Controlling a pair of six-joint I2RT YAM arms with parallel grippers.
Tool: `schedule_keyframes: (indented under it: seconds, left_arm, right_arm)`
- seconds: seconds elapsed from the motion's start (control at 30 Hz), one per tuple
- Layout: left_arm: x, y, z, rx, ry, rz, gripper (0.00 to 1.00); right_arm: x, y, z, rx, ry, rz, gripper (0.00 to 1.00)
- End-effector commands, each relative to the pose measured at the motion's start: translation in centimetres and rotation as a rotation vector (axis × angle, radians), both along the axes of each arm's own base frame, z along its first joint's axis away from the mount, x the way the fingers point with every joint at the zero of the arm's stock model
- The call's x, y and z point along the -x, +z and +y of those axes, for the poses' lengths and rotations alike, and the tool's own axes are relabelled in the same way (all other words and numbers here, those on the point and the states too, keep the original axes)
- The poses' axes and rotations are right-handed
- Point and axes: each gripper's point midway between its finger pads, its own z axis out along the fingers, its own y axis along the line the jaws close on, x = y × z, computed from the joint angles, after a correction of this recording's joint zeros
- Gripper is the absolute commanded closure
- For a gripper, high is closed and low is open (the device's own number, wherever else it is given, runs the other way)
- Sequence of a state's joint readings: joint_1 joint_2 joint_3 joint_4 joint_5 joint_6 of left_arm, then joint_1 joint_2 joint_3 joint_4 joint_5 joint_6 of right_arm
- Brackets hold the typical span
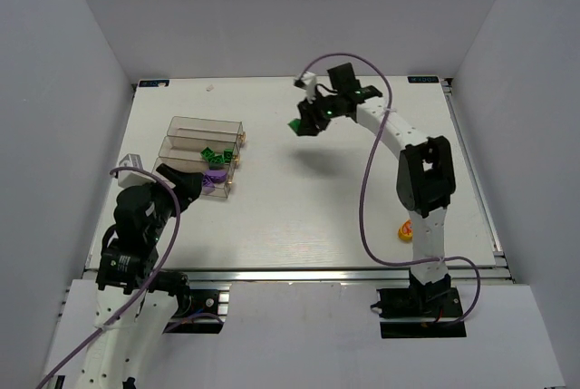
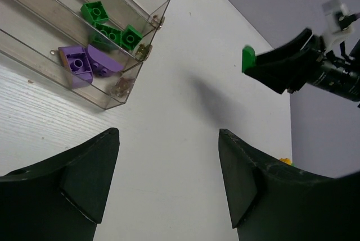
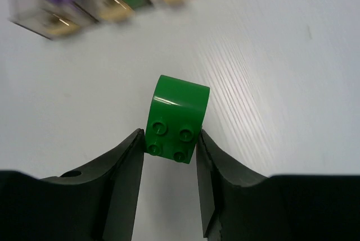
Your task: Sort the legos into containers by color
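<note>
My right gripper (image 3: 170,142) is shut on a green lego (image 3: 176,118) and holds it in the air above the table's middle back; it shows in the top view (image 1: 295,125) and the left wrist view (image 2: 248,59). The three joined clear containers (image 1: 201,155) stand at the left. The middle one holds green legos (image 2: 111,29), the near one purple legos (image 2: 85,62), and the far one looks empty. My left gripper (image 2: 169,176) is open and empty, high over the table just right of the containers. A yellow-orange lego (image 1: 405,230) lies by the right arm's base.
White walls enclose the table on three sides. The right arm (image 1: 421,171) reaches over the table's right half, its purple cable looping above. A small white speck (image 1: 210,89) lies near the back edge.
</note>
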State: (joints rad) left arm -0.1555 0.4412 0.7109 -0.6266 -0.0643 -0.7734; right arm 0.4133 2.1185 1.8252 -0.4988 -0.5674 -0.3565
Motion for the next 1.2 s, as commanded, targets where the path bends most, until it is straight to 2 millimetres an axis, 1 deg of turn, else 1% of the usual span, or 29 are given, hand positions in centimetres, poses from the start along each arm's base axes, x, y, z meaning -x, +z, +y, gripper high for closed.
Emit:
schedule_keyframes:
  seconds: [0.0, 0.03, 0.07, 0.1, 0.13, 0.2, 0.23, 0.3, 0.33, 0.37, 0.4, 0.43, 0.47, 0.5, 0.53, 0.57, 0.6, 0.67, 0.7, 0.73, 0.77, 0.83, 0.87, 0.97, 1.0, 1.03, 1.07, 1.1, 1.17]
  left_arm:
    - [0.5, 0.9, -0.9, 0.046, -0.038, -0.029, 0.19]
    - [0.8, 1.0, -0.9, 0.045, -0.04, -0.032, 0.19]
    - [0.9, 1.1, -0.9, 0.047, -0.041, -0.034, 0.19]
    - [1.0, 1.2, -0.9, 0.052, -0.041, -0.036, 0.19]
    - [1.1, 1.2, -0.9, 0.054, -0.042, -0.034, 0.19]
    - [1.5, 1.4, -1.0, 0.066, -0.046, -0.042, 0.19]
    - [1.6, 1.5, -1.1, 0.07, -0.049, -0.044, 0.19]
    - [1.9, 1.4, -0.9, 0.082, -0.039, -0.049, 0.19]
    - [2.0, 1.4, -0.9, 0.086, -0.038, -0.049, 0.19]
    - [2.2, 1.3, -0.9, 0.089, -0.037, -0.053, 0.18]
    - [2.3, 1.3, -0.9, 0.098, -0.035, -0.052, 0.18]
    - [2.5, 1.2, -0.8, 0.099, -0.034, -0.049, 0.18]
    - [2.6, 1.2, -0.8, 0.101, -0.034, -0.05, 0.18]
    - [2.8, 1.3, -0.8, 0.106, -0.033, -0.054, 0.18]
    - [2.9, 1.2, -0.8, 0.107, -0.032, -0.052, 0.18]
    - [2.9, 1.2, -0.8, 0.109, -0.032, -0.054, 0.18]
    - [3.0, 1.1, -0.8, 0.11, -0.031, -0.049, 0.18]
    - [3.0, 1.2, -0.8, 0.11, -0.031, -0.049, 0.18]
    - [3.0, 1.3, -0.8, 0.111, -0.031, -0.047, 0.18]
    - [3.0, 1.3, -0.8, 0.11, -0.031, -0.049, 0.18]
    - [3.0, 1.3, -0.8, 0.11, -0.031, -0.047, 0.18]
    - [3.0, 1.3, -0.8, 0.113, -0.03, -0.049, 0.18]
    - [3.2, 1.3, -1.3, 0.123, -0.06, -0.047, 0.18]
    - [3.0, 1.3, -1.6, 0.131, -0.07, -0.052, 0.18]
    - [3.0, 1.4, -1.6, 0.134, -0.073, -0.057, 0.18]
    - [2.9, 1.2, -1.7, 0.134, -0.077, -0.049, 0.18]
    - [2.8, 1.4, -1.8, 0.136, -0.081, -0.058, 0.17]
    - [2.7, 1.5, -1.9, 0.136, -0.086, -0.061, 0.18]
    - [2.3, 1.7, -2.2, 0.14, -0.098, -0.066, 0.18]
  right_arm:
    - [4.4, 5.5, 7.9, -0.141, 0.375, -0.177, 1.0]
    - [4.9, 5.7, 10.0, -0.147, 0.41, -0.203, 1.0]
    - [5.9, 5.6, 11.9, -0.149, 0.435, -0.21, 1.0]
    - [5.4, 5.4, 12.7, -0.135, 0.41, -0.232, 1.0]
    - [6.2, 5.5, 15.4, -0.156, 0.419, -0.251, 1.0]
    - [5.3, 5.3, 16.9, -0.141, 0.357, -0.286, 1.0]
    - [5.8, 5.6, 18.9, -0.162, 0.362, -0.318, 1.0]
    - [5.1, 5.4, 20.1, -0.151, 0.301, -0.331, 1.0]
    - [5.4, 5.4, 21.5, -0.166, 0.298, -0.348, 1.0]
    - [4.7, 5.3, 21.8, -0.161, 0.24, -0.355, 1.0]
    - [4.5, 5.3, 22.1, -0.165, 0.222, -0.37, 1.0]
    - [4.7, 5.7, 23.2, -0.181, 0.214, -0.404, 1.0]
    - [4.6, 5.5, 23.6, -0.18, 0.198, -0.417, 1.0]
    - [3.9, 5.4, 23.6, -0.172, 0.161, -0.437, 1.0]
    - [4.1, 5.1, 24.3, -0.173, 0.159, -0.446, 1.0]
    - [4.1, 5.5, 24.7, -0.184, 0.153, -0.467, 1.0]
    - [3.8, 4.9, 24.9, -0.179, 0.147, -0.471, 1.0]
    - [4.2, 4.6, 25.5, -0.186, 0.156, -0.474, 0.9]
    - [4.5, 4.4, 25.6, -0.186, 0.162, -0.469, 0.83]
    - [4.9, 4.1, 25.8, -0.185, 0.169, -0.465, 0.72]
    - [5.1, 3.8, 25.8, -0.184, 0.178, -0.456, 0.67]
    - [5.2, 3.4, 25.7, -0.179, 0.184, -0.45, 0.64]
    - [5.3, 3.3, 25.7, -0.178, 0.187, -0.443, 0.61]
    - [5.6, 3.2, 25.7, -0.176, 0.197, -0.434, 0.56]
    - [5.5, 3.2, 25.6, -0.178, 0.196, -0.433, 0.47]
    - [5.5, 3.2, 25.6, -0.177, 0.193, -0.431, 0.44]
    - [5.5, 3.3, 25.6, -0.177, 0.193, -0.433, 0.38]
    - [5.3, 3.7, 25.5, -0.179, 0.188, -0.434, 0.3]
    - [5.3, 4.5, 25.4, -0.189, 0.176, -0.424, 0.29]
